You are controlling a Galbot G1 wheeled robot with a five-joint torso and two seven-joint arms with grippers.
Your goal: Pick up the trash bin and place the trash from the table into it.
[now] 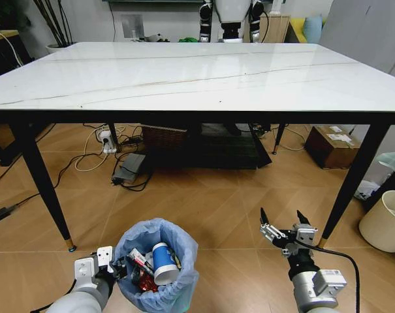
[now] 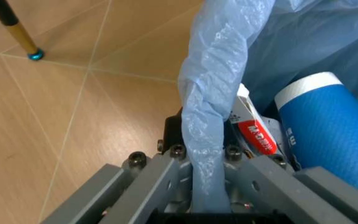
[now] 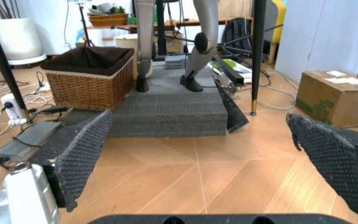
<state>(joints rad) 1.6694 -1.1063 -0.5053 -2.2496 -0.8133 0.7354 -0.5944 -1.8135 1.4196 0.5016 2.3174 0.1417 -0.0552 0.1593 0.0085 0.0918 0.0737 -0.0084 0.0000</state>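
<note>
Head view: trash bin (image 1: pixel 157 267) stands upright, blue cup (image 1: pixel 163 261) upended inside.

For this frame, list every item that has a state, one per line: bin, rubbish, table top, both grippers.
Trash bin: upright, low in front of the table, rim gripped, holding rubbish.
Blue paper cup: inside the bin, tilted.
Red-and-white wrapper: inside the bin, beside the cup.
Table: top bare.
Left gripper: jaws shut on the bin's bagged rim.
Right gripper: jaws open, holding nothing, low over the floor.
</note>
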